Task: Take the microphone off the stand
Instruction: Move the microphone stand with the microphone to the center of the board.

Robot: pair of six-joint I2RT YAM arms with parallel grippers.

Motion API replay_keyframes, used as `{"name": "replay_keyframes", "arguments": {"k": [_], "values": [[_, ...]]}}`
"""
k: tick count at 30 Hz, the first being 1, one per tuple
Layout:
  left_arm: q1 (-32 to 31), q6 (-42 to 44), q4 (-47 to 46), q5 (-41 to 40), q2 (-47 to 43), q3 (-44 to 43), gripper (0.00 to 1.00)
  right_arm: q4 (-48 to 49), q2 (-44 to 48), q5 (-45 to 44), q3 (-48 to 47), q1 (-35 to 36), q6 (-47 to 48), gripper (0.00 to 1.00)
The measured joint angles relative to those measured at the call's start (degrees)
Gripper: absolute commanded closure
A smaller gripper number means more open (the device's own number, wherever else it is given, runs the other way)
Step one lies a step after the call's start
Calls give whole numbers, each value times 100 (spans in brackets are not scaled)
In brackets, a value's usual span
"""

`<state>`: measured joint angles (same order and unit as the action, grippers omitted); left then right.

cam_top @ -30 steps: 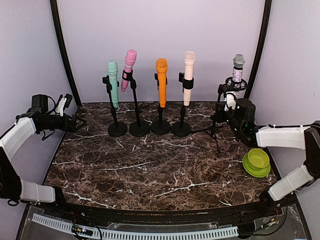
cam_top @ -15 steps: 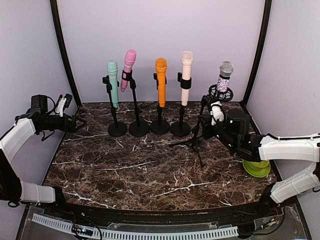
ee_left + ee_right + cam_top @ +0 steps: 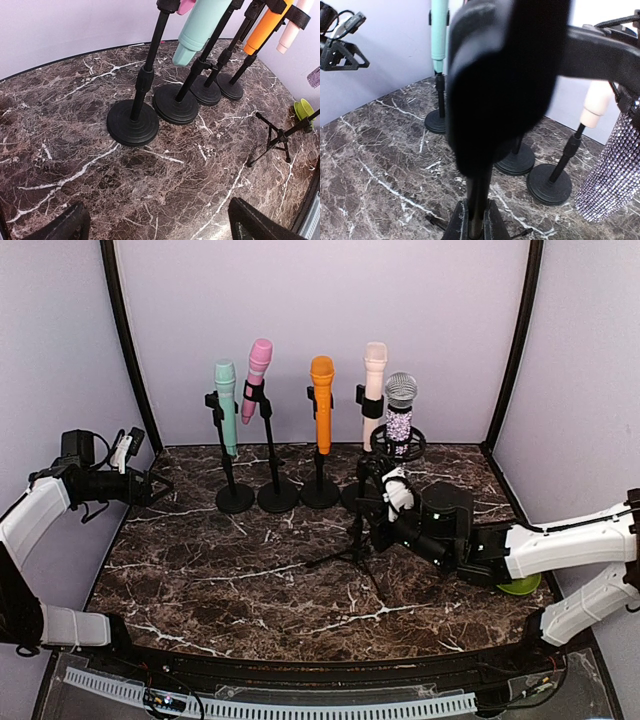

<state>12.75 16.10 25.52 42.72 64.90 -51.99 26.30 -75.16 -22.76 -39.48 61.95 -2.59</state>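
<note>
Standing on the table [image 3: 250, 580] in the top view, the tripod stand [image 3: 361, 535] carries the glittery microphone [image 3: 400, 412] upright. The right pincer [image 3: 385, 498] is clamped on its pole, just before the cream microphone [image 3: 376, 365]. The left pincer [image 3: 152, 487] gapes wide at far left. Left wrist: round bases [image 3: 132, 122] crowd ahead. Right wrist: the stand's blurred upper part hides much of the view.

Four stands [image 3: 278, 495] in a row at the rear of the surface [image 3: 220, 580]. Tripod stand [image 3: 358, 540], bearing a microphone [image 3: 399, 410], before the row's right end; bowl [image 3: 522, 587] at far right.
</note>
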Motion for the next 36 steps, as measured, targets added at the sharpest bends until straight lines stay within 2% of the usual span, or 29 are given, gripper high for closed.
{"name": "replay_keyframes", "arguments": {"k": [12, 13, 14, 15, 16, 20, 23, 27, 36], "values": [[0, 192, 170, 330, -120, 2, 1, 721, -863, 74, -422, 509, 254, 100], [0, 210, 181, 363, -131, 0, 1, 791, -916, 85, -442, 527, 256, 92], [0, 223, 197, 389, -140, 0, 1, 817, -940, 92, -448, 544, 258, 68], [0, 245, 221, 426, -146, 2, 1, 837, -953, 90, -452, 568, 264, 54], [0, 282, 251, 470, -151, 0, 1, 844, -955, 90, -452, 597, 254, 45], [0, 426, 396, 656, -210, 0, 1, 898, -907, 120, -411, 717, 205, 21], [0, 483, 476, 780, -267, 0, 1, 728, -699, 144, -337, 739, 57, 11], [0, 568, 546, 890, -306, 0, 1, 105, -212, 177, -376, 743, -114, 10], [0, 715, 846, 1034, -358, -136, 1, -2273, 1211, 186, -1012, 754, -748, 20]]}}
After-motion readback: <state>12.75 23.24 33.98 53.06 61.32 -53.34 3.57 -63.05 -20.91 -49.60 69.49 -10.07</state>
